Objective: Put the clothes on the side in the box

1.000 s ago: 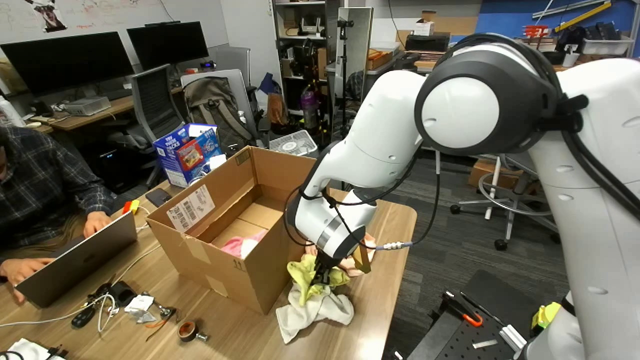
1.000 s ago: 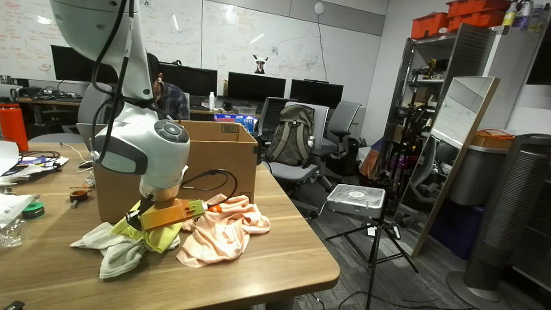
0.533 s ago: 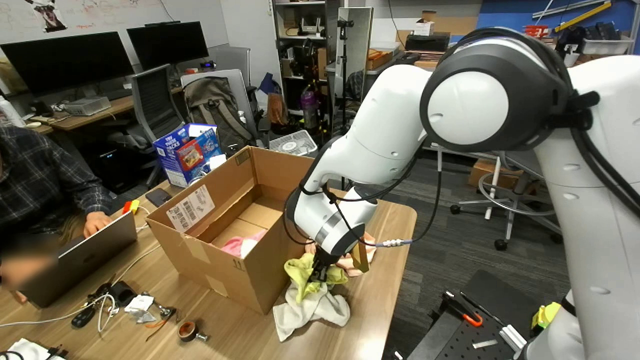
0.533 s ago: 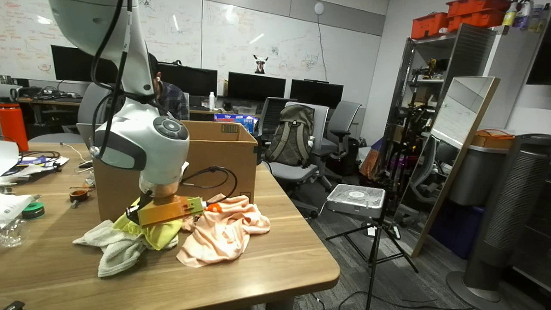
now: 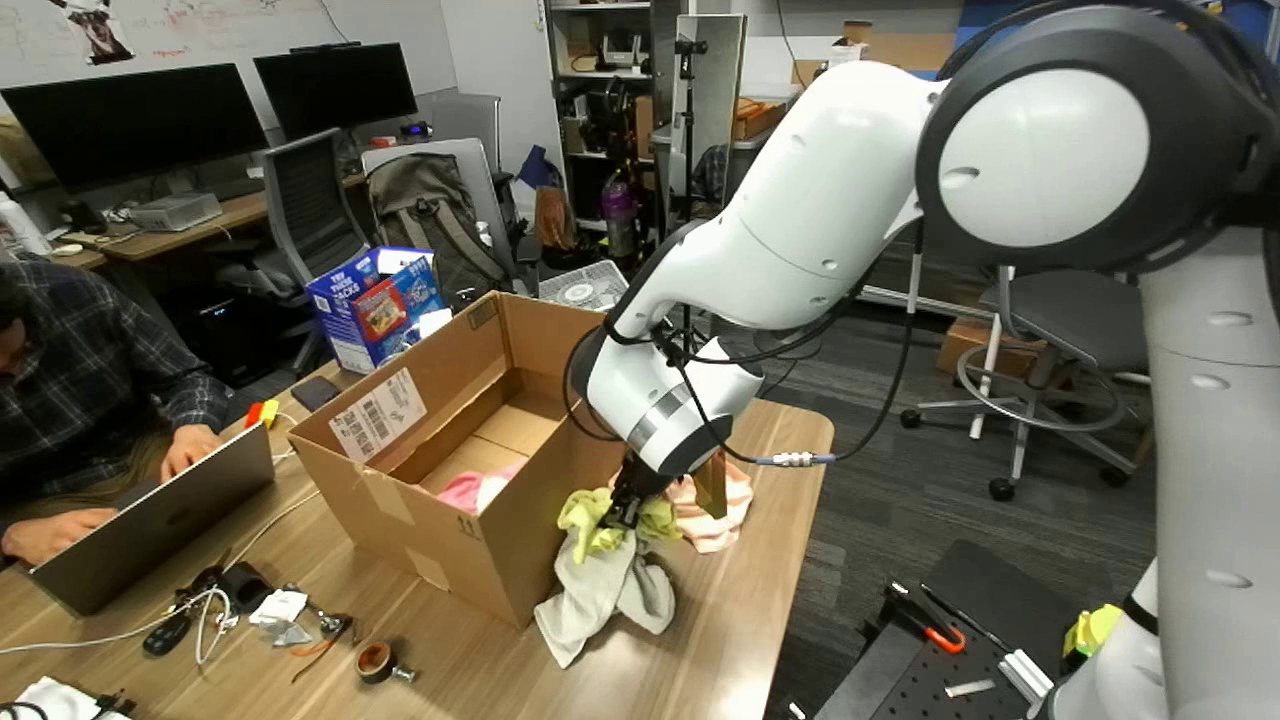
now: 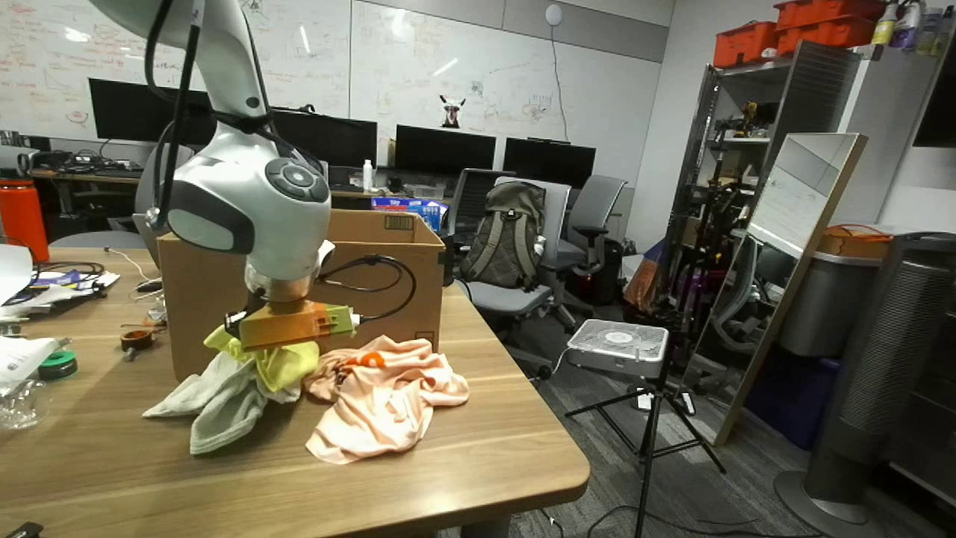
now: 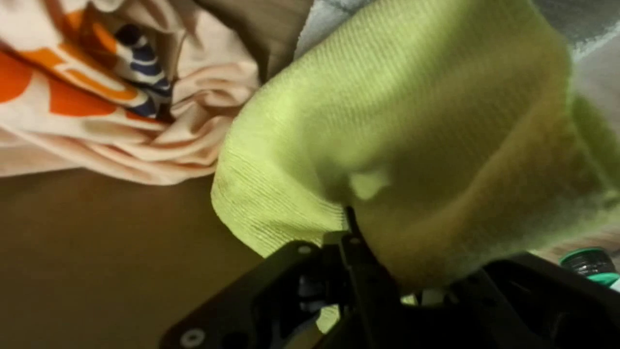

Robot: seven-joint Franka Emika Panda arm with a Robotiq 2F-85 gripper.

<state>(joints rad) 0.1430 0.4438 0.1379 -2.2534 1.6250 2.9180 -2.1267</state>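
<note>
My gripper [image 5: 618, 512] is shut on a yellow-green cloth [image 5: 580, 512] beside the box; the cloth also shows in an exterior view [image 6: 291, 365]. In the wrist view the cloth [image 7: 436, 87] bunches at the fingers [image 7: 353, 220] and hides part of them. A grey-white cloth [image 5: 590, 600] hangs below the yellow one, its lower part on or near the table. A peach cloth [image 6: 388, 411] with orange print lies on the table beside them. The open cardboard box [image 5: 420, 540] stands close by, with a pink and white cloth [image 5: 470, 490] inside.
A person [image 5: 90, 370] sits at a laptop [image 5: 165, 525] beyond the box. A tape roll [image 5: 375, 660], keys [image 5: 165, 635] and cables lie on the table in front of the box. A blue carton [image 5: 375, 310] stands behind it. The table's edge [image 6: 523, 493] is near the peach cloth.
My gripper has risen and moved slightly toward the box. The yellow-green cloth has come up with it, and the grey-white cloth is partly pulled up and shifted along.
</note>
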